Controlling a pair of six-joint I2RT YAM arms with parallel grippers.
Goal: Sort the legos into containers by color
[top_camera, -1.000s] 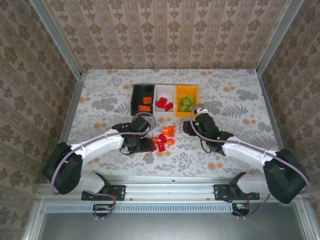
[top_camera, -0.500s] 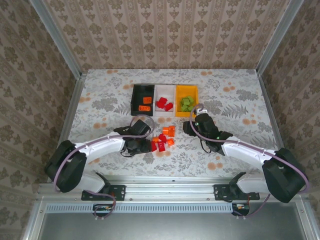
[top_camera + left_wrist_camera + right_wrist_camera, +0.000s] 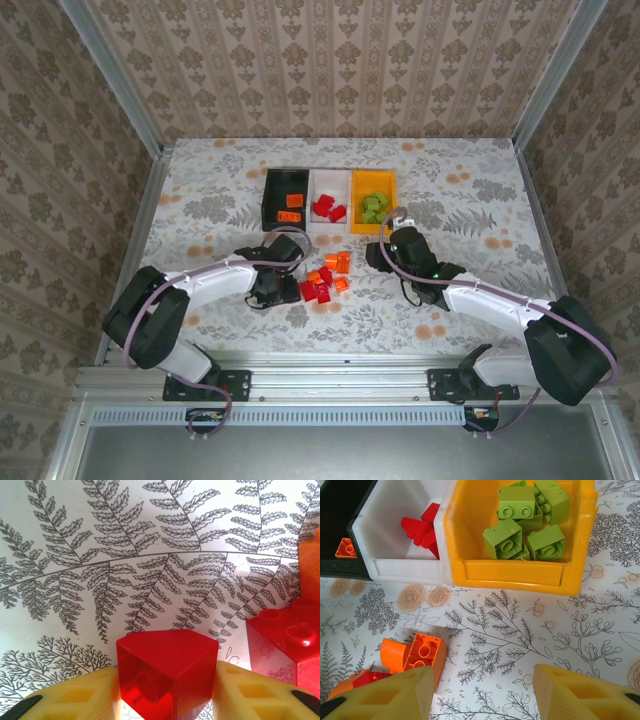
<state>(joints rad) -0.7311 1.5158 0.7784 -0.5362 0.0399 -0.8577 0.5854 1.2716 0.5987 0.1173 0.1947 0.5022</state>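
In the left wrist view, a red lego (image 3: 167, 672) sits on the table between my left gripper's (image 3: 167, 692) yellow fingers, and both pads are closing on its sides. From above, that left gripper (image 3: 298, 290) is at the left edge of a loose pile of red and orange legos (image 3: 330, 275). My right gripper (image 3: 482, 695) hovers open over bare tablecloth, with an orange lego (image 3: 422, 655) by its left finger. Ahead stand the containers: the black bin (image 3: 340, 567) holds two orange legos, the white bin (image 3: 405, 565) red ones, and the orange-yellow bin (image 3: 515, 572) several green ones (image 3: 525, 525).
Another red lego (image 3: 285, 637) lies just right of the left fingers, with an orange one (image 3: 311, 565) beyond it. The three bins stand in a row at the table's middle (image 3: 330, 182). Patterned walls close in the table on three sides.
The left gripper has dropped lower at the pile's left edge and its fingers have closed in on the red lego. The right arm has stayed still.
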